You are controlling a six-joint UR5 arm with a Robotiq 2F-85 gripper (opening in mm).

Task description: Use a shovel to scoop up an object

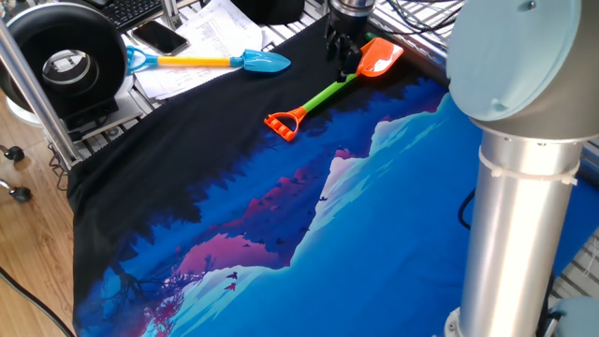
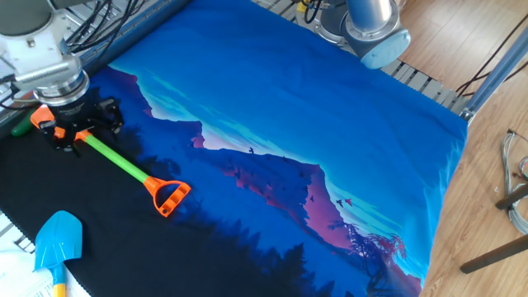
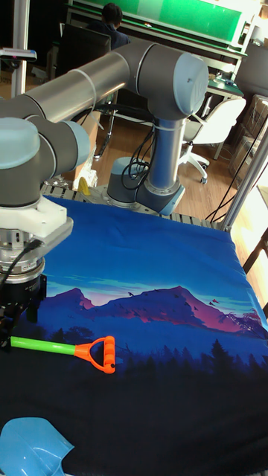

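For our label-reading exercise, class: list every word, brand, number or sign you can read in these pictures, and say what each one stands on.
No text can be read in any view.
Printed papers: lines of print, too small and blurred to read.
Keyboard: key legends too small to read.
Shovel, blue shovel and robot arm: no visible lettering.

Lighting even and diffuse from overhead; all three views bright, colours saturated. Shadows soft and faint on the printed cloth (image 2: 330, 124). Mild glare on the silver arm column (image 1: 524, 234). Fixed views reasonably sharp; slight softness at edges. Tall fixed view: near arm housing (image 3: 30, 156) looms large and soft; background dimmer.
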